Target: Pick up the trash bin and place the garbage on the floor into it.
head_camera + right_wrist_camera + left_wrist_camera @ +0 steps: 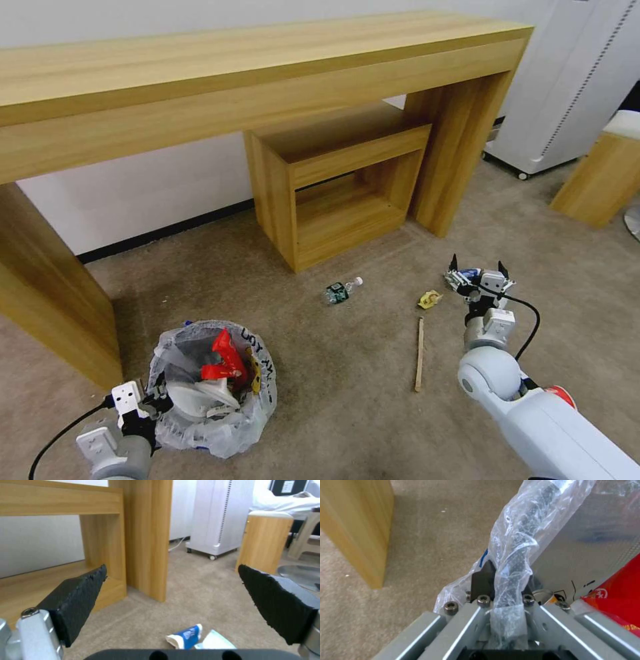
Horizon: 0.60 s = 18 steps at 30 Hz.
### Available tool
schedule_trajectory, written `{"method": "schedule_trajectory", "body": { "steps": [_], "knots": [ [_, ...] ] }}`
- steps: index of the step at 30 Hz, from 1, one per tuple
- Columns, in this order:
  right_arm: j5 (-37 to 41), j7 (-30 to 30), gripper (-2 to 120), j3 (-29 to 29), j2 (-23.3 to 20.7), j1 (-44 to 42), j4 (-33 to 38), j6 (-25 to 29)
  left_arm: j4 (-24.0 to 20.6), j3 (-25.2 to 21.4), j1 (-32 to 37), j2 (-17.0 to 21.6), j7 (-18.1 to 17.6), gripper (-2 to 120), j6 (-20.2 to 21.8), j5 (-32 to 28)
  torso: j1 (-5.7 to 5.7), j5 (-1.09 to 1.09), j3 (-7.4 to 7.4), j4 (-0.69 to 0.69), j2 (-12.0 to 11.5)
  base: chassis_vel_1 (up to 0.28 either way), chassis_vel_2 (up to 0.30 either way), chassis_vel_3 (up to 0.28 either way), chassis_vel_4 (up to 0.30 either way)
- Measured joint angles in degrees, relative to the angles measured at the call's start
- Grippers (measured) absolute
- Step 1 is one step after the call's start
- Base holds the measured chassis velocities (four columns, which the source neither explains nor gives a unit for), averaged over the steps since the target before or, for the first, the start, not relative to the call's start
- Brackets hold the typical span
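Head view: crinkly bag-lined trash bin (212,387), seemingly holding red wrappers (223,360).

We see a beige carpet (347,373) under a light wood-grain counter (200,73). The trash bin (257,407) wears a translucent whitish bag with black lettering, red wrappers (223,360) inside. A blue-and-white wrapper (186,636), a yellow wrapper (429,299) and a green-labelled bottle (341,291) lie about. The right pincer (173,600) has black pads.
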Motion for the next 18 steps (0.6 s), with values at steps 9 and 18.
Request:
{"method": "schedule_trajectory", "body": {
  "steps": [9, 18],
  "knots": [
    [-0.34, -0.22, 100, -0.04, 0.14, -0.02, -0.44, 0.37, -0.03, -0.06, 0.1, -0.1, 0.01, 0, -0.18, 0.03, 0.0, 0.0, 0.0, 0.0, 0.0, -0.011, -0.008, -0.008, -0.007],
    [-0.48, -0.44, 100, -0.17, 0.32, -0.01, -0.83, 0.74, -0.03, -0.3, 0.07, -0.01, 0.0, 0, -0.29, 0.24, 0.0, 0.0, 0.0, 0.01, 0.0, 0.0, 0.0, 0.0, 0.0]
  ]
}}
